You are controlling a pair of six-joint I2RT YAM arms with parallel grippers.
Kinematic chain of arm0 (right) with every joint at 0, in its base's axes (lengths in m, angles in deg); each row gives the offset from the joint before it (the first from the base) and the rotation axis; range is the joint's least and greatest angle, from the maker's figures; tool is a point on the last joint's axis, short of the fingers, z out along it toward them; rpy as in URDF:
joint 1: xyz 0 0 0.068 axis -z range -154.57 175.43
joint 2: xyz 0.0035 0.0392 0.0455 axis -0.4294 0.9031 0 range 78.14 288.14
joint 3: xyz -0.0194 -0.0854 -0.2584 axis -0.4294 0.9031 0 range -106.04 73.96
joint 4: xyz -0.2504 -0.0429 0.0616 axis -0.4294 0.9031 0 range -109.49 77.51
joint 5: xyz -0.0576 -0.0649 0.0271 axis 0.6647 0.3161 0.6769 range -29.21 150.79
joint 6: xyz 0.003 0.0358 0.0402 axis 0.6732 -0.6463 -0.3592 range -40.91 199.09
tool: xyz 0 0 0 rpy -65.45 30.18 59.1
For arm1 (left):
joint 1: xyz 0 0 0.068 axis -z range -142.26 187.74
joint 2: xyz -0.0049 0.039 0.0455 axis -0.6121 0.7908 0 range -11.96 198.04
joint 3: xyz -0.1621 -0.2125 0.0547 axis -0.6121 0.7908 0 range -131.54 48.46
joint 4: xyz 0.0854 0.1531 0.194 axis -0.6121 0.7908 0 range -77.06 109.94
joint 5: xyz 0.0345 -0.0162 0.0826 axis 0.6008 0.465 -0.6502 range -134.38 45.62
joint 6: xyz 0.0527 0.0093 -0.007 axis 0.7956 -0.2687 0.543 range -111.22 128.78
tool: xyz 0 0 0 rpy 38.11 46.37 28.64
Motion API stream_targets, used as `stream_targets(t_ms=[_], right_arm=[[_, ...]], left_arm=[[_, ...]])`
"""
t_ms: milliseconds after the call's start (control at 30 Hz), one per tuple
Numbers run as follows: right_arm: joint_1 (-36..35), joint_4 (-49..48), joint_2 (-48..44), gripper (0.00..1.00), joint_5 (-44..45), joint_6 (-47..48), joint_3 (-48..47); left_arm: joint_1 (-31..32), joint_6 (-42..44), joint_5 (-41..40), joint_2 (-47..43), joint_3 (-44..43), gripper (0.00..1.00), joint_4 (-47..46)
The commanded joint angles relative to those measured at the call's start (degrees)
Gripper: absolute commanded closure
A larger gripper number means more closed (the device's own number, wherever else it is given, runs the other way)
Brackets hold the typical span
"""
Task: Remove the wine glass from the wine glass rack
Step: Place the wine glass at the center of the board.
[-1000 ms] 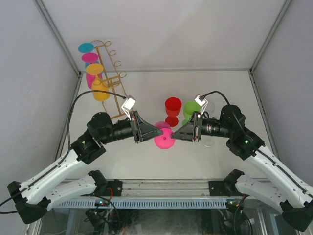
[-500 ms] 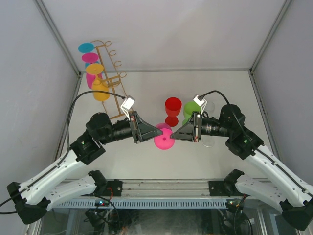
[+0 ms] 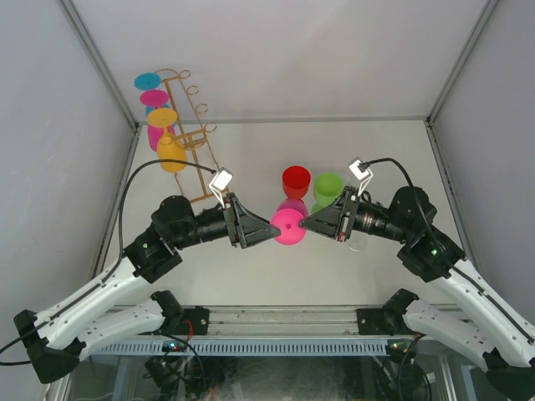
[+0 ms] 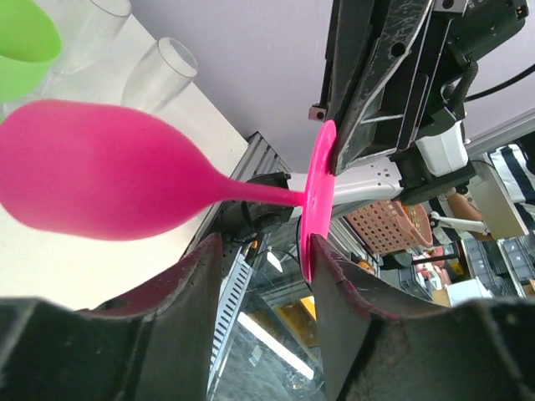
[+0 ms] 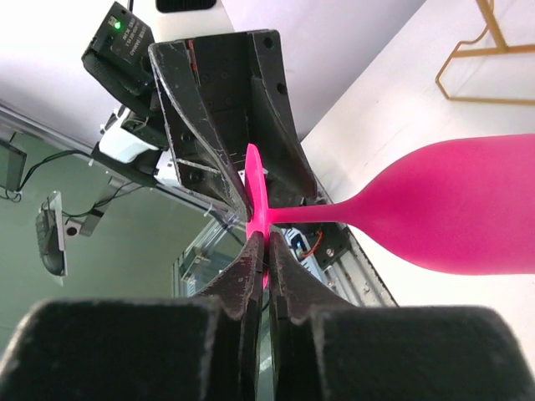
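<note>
Your right end effector (image 3: 305, 224) has its 2 fingers together, clamped on the rim of the flat foot of the pink wine glass (image 3: 289, 227). In the right wrist view the thin disc sits edge-on between the fingertips, and the stem and bowl run off to that end effector's right.

Your left end effector (image 3: 272, 227) faces it tip to tip. Its fingers stand apart, 1 on each side of the glass's stem and foot. In the left wrist view the foot lies just beside 1 finger (image 4: 334, 276), but contact cannot be made out.

The glass is off the wine glass rack (image 3: 194, 138) and is carried above the desk (image 3: 251, 159) by the right end effector alone, between the 2 tips.

The rack stands well apart, beyond and to the left of the left end effector, with 3 coloured glasses (image 3: 172, 154) hanging on its left side.

A red glass (image 3: 295, 182) and a green glass (image 3: 328, 188) stand on the desk just beyond the 2 tips. Clear glasses (image 4: 167, 67) stand near the green one.
</note>
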Motion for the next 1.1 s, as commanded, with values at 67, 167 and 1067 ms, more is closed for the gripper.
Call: stream_targets(t_ms=[67,167,1067], right_arm=[[-0.3,-1.3,-1.4,1.0,2.9,2.5,-0.8],[-0.4,-1.6,-1.2,1.0,1.9,2.3,-0.9],[-0.6,-3.2,-1.6,1.0,1.7,2.4,-0.7]], left_arm=[[0.3,-2.2,2.9,0.1,0.3,0.51,-2.9],[0.5,-3.3,3.8,0.8,0.4,0.55,-5.0],[2.1,0.2,5.2,3.3,-1.9,1.0,-4.5]])
